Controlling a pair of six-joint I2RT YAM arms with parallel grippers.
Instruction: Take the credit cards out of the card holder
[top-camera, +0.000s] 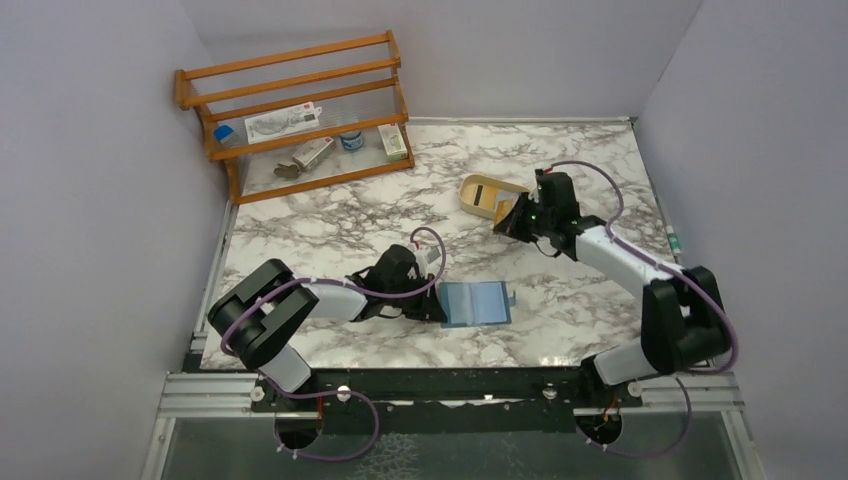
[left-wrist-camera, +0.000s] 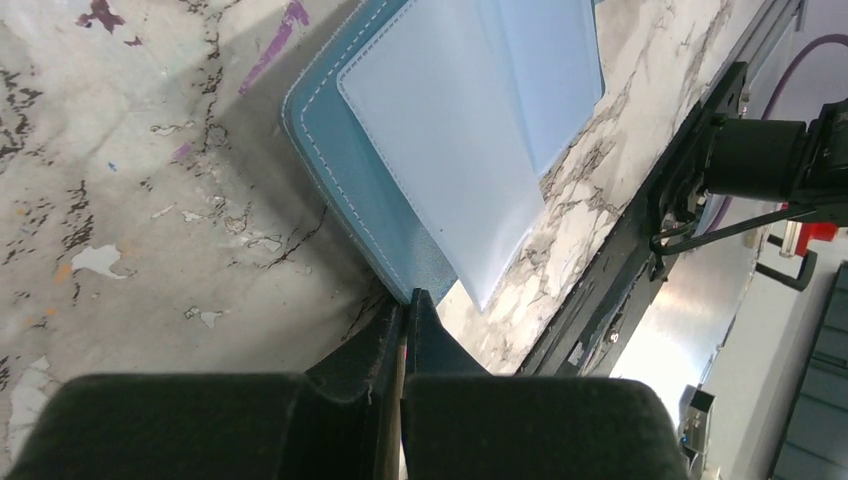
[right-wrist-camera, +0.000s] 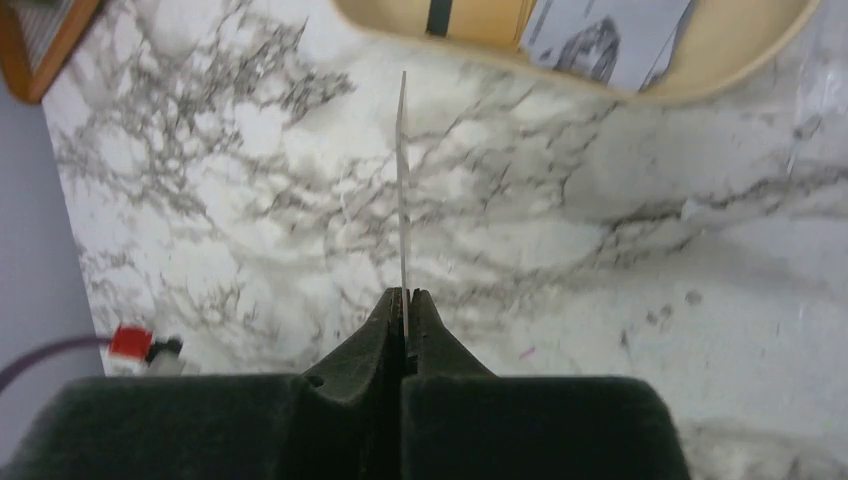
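Note:
The card holder (top-camera: 476, 303) lies open on the marble table, teal-blue with pale card pockets; in the left wrist view its teal cover (left-wrist-camera: 352, 170) carries a pale blue-white plastic pocket (left-wrist-camera: 450, 130). My left gripper (top-camera: 434, 300) is shut, its tips (left-wrist-camera: 409, 298) touching the holder's near corner. I cannot tell whether they pinch it. My right gripper (top-camera: 512, 222) hovers beside the tan tray (top-camera: 478, 205), shut on a credit card seen edge-on (right-wrist-camera: 403, 190) between its fingertips (right-wrist-camera: 405, 296). Another printed card (right-wrist-camera: 610, 35) lies in the tray.
A wooden rack (top-camera: 300, 110) with small items stands at the back left against the wall. The tan tray's rim (right-wrist-camera: 700, 85) is just beyond the held card. The table's black front rail (left-wrist-camera: 640, 250) runs close to the card holder. A red-and-white part (right-wrist-camera: 130, 345) sits at the table's side.

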